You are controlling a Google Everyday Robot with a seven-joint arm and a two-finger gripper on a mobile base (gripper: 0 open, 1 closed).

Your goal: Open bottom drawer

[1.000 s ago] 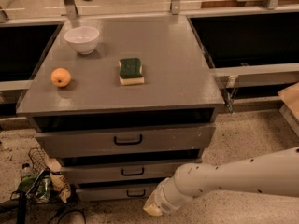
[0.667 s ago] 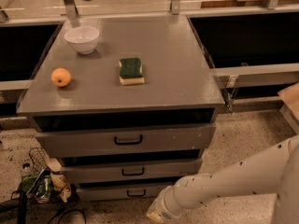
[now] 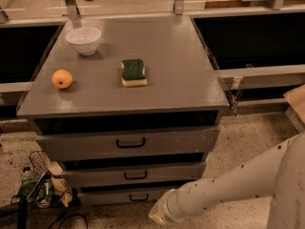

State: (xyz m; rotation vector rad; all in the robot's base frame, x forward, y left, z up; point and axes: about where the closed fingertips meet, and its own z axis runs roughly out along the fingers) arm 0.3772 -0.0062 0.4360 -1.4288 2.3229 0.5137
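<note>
Grey paint covers the whole cabinet (image 3: 181,66) in my one camera view, from its flat top down through three stacked drawer fronts. On the top, a white bowl (image 3: 83,40) stands at the far left corner, an orange (image 3: 62,78) sits nearer me along the left edge, and a green-and-yellow sponge (image 3: 133,72) lies near the middle, well apart from both. Below the top, the tall top drawer (image 3: 181,142) carries the biggest black handle (image 3: 130,142), the middle drawer (image 3: 171,172) sits under it with a smaller pull (image 3: 135,175), and the bottom drawer (image 3: 109,196) is lowest, just above the speckled floor (image 3: 252,137), with the slimmest front and the smallest black pull handle (image 3: 138,197). Its front lies tucked in under the middle drawer's front, with a dark strip between them. My white arm (image 3: 228,185) reaches in from the near right, low across the floor, and the gripper (image 3: 157,215) at its cream-coloured end sits just to the near right of the bottom drawer's pull, below it and apart from it as far as I can see. I cannot tell whether the gripper is open or closed from here. On the floor at the near left, beside the cabinet, a wire basket with bottles and clutter (image 3: 40,187) lies against the lower drawers.
</note>
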